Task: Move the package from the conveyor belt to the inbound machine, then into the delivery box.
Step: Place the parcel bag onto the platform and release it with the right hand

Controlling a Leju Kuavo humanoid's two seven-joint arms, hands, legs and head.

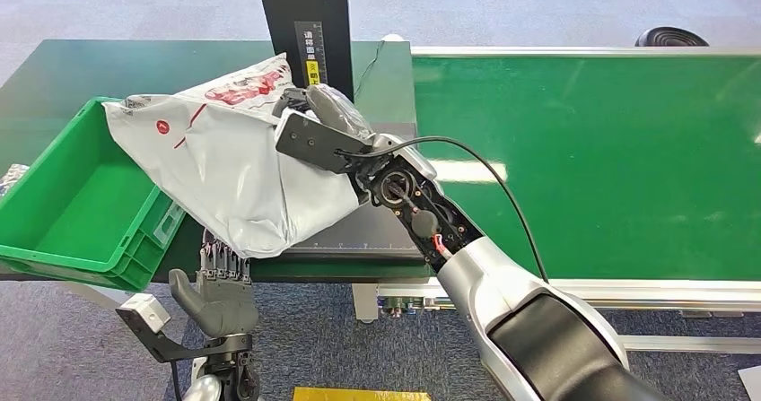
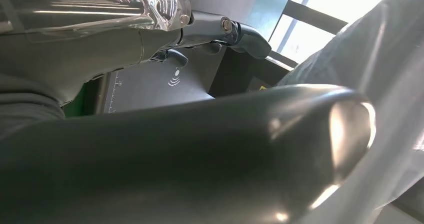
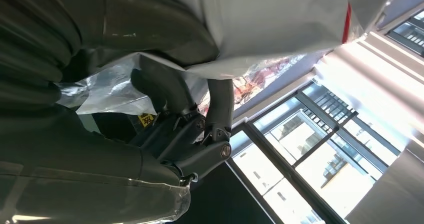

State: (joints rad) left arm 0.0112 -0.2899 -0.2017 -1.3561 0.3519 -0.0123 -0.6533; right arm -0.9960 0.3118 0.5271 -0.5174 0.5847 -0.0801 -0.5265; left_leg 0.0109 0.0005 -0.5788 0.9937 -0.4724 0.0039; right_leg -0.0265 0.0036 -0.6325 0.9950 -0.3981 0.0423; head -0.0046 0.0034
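Not much you can actually read here. The package (image 1: 224,163) has red print and a round red logo, too blurry to make out. The scanner plate (image 2: 160,86) carries a white wireless-wave symbol and ruler ticks.

I'm at a parcel-sorting test cell: green conveyor belt (image 1: 610,159), scanner plate (image 1: 377,231) with a black post (image 1: 303,15), green plastic crate (image 1: 67,199), blue carpet floor (image 1: 108,338).
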